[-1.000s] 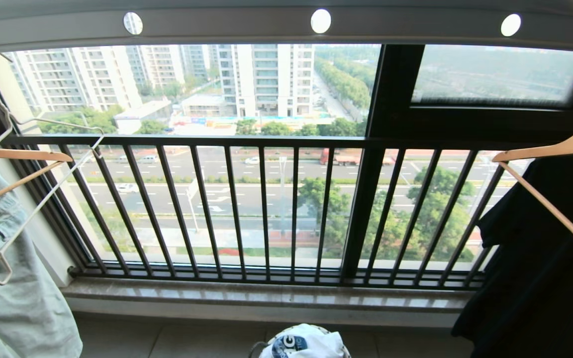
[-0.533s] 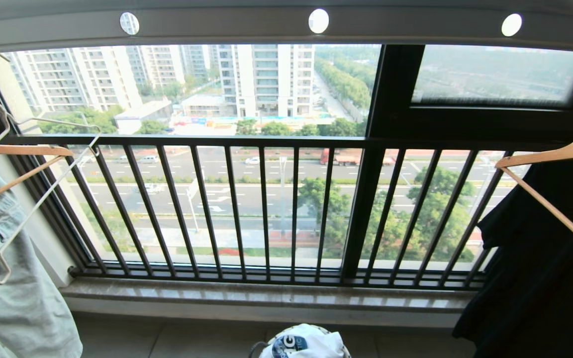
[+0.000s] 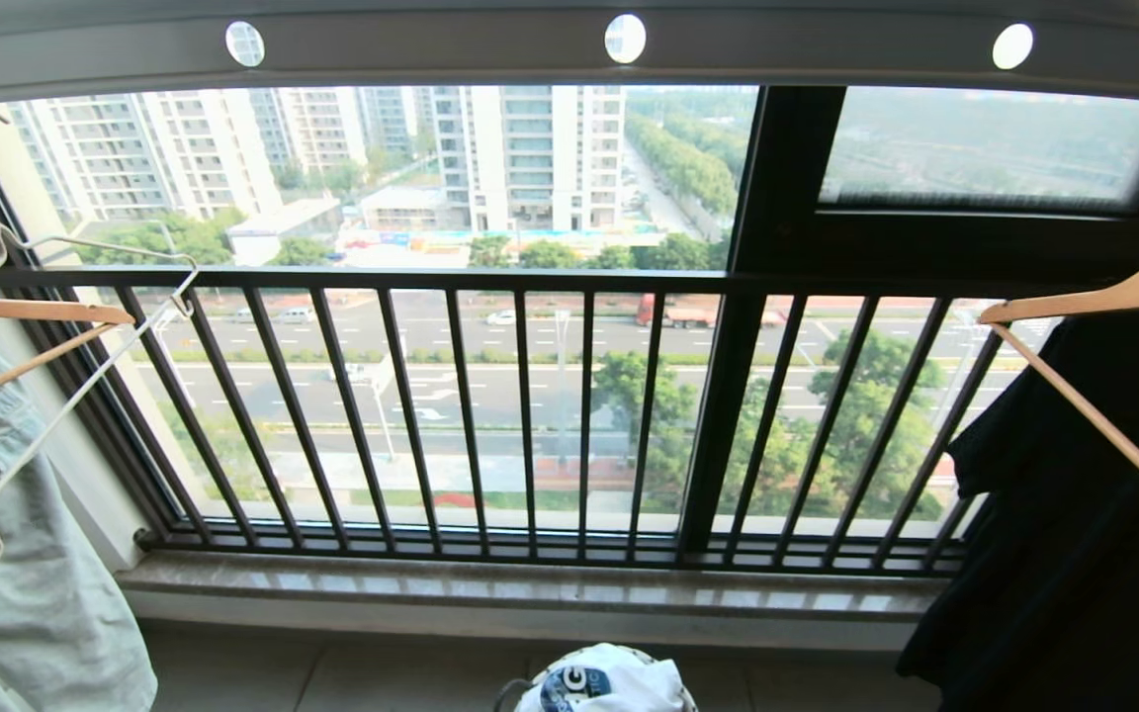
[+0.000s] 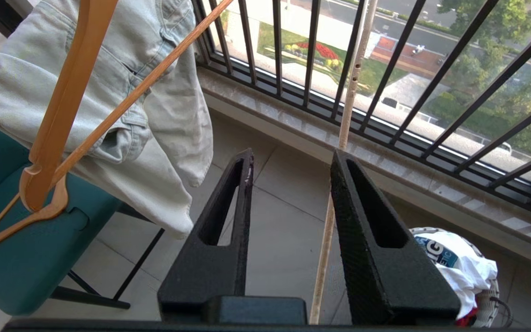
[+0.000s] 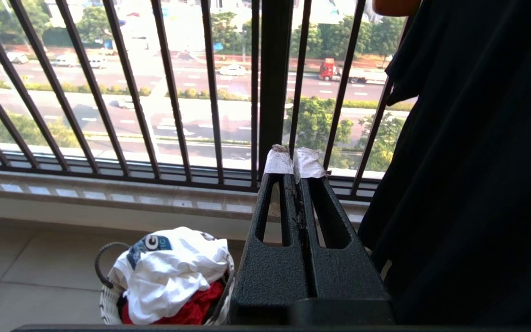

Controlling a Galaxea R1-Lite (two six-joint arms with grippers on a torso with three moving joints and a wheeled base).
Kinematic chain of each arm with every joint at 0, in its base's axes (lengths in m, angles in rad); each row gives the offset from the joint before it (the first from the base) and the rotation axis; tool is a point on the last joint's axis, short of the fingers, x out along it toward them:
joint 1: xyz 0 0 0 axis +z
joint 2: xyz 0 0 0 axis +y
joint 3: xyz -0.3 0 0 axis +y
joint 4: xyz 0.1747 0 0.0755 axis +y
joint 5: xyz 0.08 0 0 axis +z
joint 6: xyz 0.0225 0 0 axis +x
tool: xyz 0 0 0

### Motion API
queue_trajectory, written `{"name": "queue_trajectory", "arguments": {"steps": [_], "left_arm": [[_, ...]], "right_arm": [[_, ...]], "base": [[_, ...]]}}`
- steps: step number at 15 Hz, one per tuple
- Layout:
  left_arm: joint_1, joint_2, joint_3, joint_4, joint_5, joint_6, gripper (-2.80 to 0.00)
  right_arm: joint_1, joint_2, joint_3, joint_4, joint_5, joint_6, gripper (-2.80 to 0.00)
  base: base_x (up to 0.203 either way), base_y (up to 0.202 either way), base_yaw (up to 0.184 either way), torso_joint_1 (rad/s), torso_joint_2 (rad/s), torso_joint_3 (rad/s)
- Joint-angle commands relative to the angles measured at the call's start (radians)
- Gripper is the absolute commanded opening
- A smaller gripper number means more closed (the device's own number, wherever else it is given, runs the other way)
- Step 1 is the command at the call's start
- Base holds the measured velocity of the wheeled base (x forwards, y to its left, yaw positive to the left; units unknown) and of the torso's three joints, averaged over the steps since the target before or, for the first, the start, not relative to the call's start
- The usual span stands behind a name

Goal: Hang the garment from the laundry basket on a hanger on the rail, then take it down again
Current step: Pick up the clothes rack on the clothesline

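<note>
Beside the pale denim garment, the left gripper is seen with fingers parted, empty; the right gripper is pressed shut, empty.

a pale denim garment hangs on a wooden hanger at the left, above a teal chair. a black garment hangs at the right. dark window bars front a stone sill. red cloth shows in the laundry basket.
</note>
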Motion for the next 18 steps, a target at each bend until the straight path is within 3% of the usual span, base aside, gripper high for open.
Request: {"name": "queue_trajectory", "arguments": {"steps": [1, 4, 7, 10, 14, 18], "left_arm": [[0.000, 0.019, -0.009, 0.004, -0.015, -0.001, 0.00], [0.000, 0.021, -0.007, 0.002, -0.055, -0.003, 0.00], [0.003, 0.048, -0.004, -0.013, -0.049, -0.046, 0.00], [0.006, 0.062, 0.037, -0.043, -0.052, -0.044, 0.00], [0.008, 0.068, 0.144, -0.200, -0.128, -0.021, 0.00], [0.030, 0.109, 0.171, -0.229, -0.148, -0.012, 0.00]], "right_arm": [[0.000, 0.001, 0.000, 0.000, 0.000, 0.000, -2.80], [0.002, 0.001, 0.000, 0.000, 0.000, 0.000, -2.80], [0.001, 0.001, 0.000, -0.001, 0.000, 0.000, -2.80], [0.000, 0.001, 0.000, -0.001, 0.000, 0.000, -2.80], [0.000, 0.001, 0.000, 0.000, 0.000, 0.000, -2.80], [0.000, 0.001, 0.000, -0.001, 0.000, 0.000, -2.80]], "base": [[0.000, 0.000, 0.000, 0.000, 0.00, 0.000], [0.000, 0.000, 0.000, 0.000, 0.00, 0.000], [0.000, 0.000, 0.000, 0.000, 0.00, 0.000], [0.000, 0.000, 0.000, 0.000, 0.00, 0.000], [0.000, 0.000, 0.000, 0.000, 0.00, 0.000], [0.000, 0.000, 0.000, 0.000, 0.00, 0.000]]}}
